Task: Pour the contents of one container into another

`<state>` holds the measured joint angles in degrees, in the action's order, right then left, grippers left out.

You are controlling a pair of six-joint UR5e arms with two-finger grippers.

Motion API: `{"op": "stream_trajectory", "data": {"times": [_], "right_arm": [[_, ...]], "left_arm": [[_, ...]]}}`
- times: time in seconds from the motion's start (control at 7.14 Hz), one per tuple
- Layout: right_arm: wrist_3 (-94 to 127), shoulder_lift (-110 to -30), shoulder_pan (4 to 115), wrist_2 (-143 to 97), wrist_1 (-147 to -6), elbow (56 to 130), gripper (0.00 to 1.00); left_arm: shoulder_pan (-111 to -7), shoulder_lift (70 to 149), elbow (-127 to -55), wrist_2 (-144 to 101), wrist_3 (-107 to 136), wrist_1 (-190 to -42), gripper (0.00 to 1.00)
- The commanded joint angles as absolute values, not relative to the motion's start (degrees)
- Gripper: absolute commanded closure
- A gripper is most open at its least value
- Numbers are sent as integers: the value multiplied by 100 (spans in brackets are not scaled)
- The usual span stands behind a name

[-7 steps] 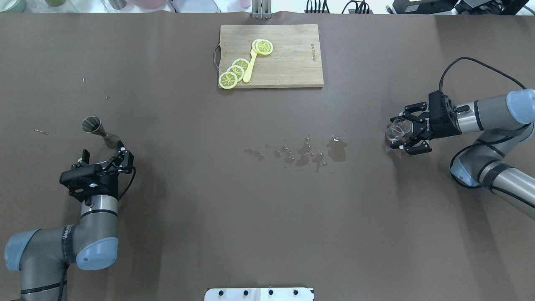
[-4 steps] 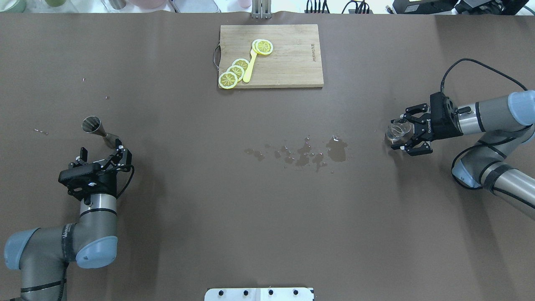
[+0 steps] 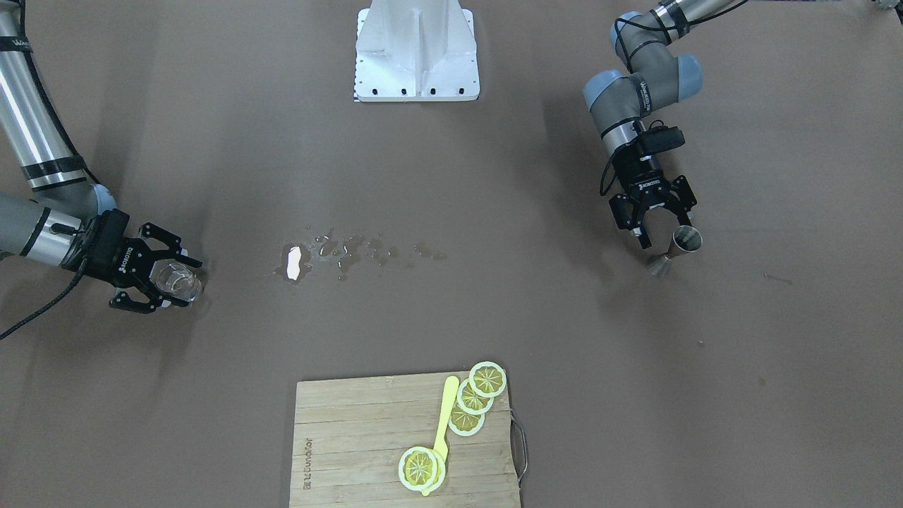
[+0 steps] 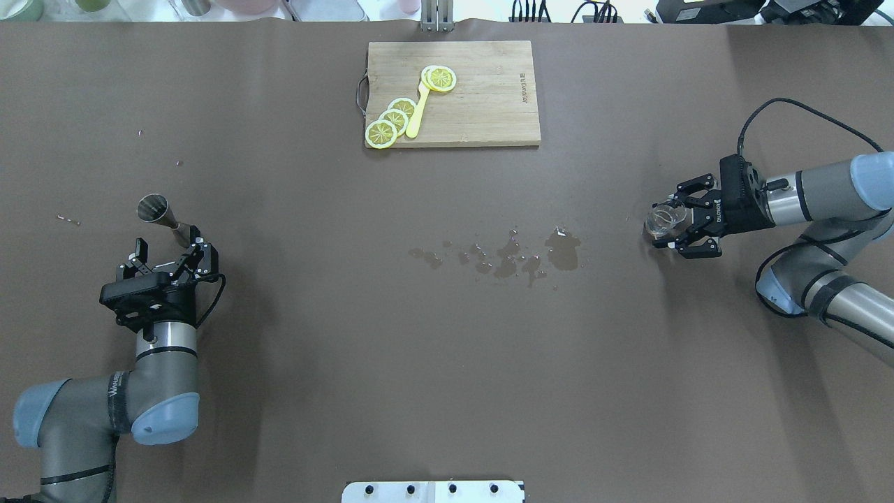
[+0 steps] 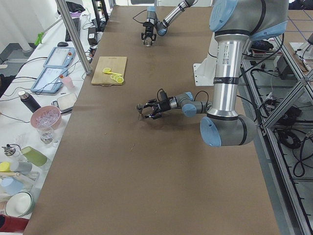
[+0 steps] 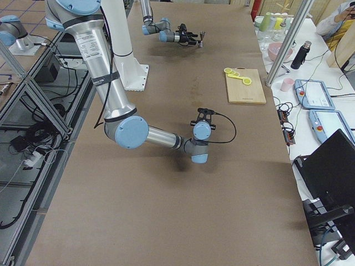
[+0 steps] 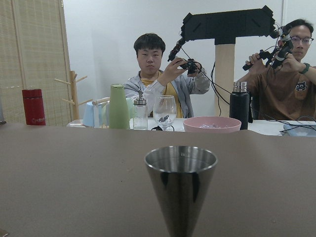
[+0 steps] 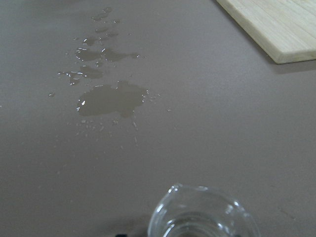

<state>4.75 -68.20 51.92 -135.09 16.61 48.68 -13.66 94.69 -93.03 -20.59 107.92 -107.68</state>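
A steel jigger (image 4: 157, 209) stands upright on the brown table at the left; it fills the centre of the left wrist view (image 7: 180, 187). My left gripper (image 4: 170, 244) is open just behind it, its fingertips level with the jigger's upper cup. On the right stands a clear glass (image 4: 660, 220), also seen from across the table (image 3: 180, 282) and at the bottom of the right wrist view (image 8: 202, 219). My right gripper (image 4: 672, 222) lies sideways, open, one finger on each side of the glass.
A patch of spilled liquid (image 4: 531, 255) lies mid-table between the arms. A wooden cutting board (image 4: 489, 105) with lemon slices (image 4: 391, 120) and a yellow spoon sits at the far centre. Two people, bottles, cups and a pink bowl (image 7: 212, 123) are beyond the far edge.
My left gripper has barely moved. My right gripper has shifted slightly around the glass. Jigger and glass have stayed in place.
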Motion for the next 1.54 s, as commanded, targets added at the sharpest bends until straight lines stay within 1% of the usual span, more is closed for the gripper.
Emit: {"op": "stream_trajectory", "data": {"times": [0.0,0.28,0.42,0.7,0.84,0.98,1.26,1.4], "right_arm": [[466,-6820,5194,-13509,1661,4869,31],[466,-6829,5194,-13509,1670,4878,43],[457,-6829,5194,-13509,1670,4887,45],[466,-6820,5194,-13509,1670,4913,51],[466,-6820,5203,-13509,1661,4965,55],[475,-6820,5308,-13517,1644,5044,55],[483,-6812,5492,-13535,1574,5263,60],[466,-6838,5589,-13640,1295,5517,73]], "left_arm": [[-1371,9492,-9203,-1986,10793,-10775,11],[-1432,9492,-9071,-1995,10802,-10819,11],[-1450,9501,-9044,-1995,10950,-10811,11],[-1529,9799,-8764,-1995,10969,-10819,11],[-1582,9817,-8754,-2004,10969,-10819,11],[-1626,9817,-8754,-2004,10969,-10819,11],[-1696,9817,-8771,-1995,10960,-10819,11],[-1696,9817,-8780,-1995,10969,-10828,11]]}}
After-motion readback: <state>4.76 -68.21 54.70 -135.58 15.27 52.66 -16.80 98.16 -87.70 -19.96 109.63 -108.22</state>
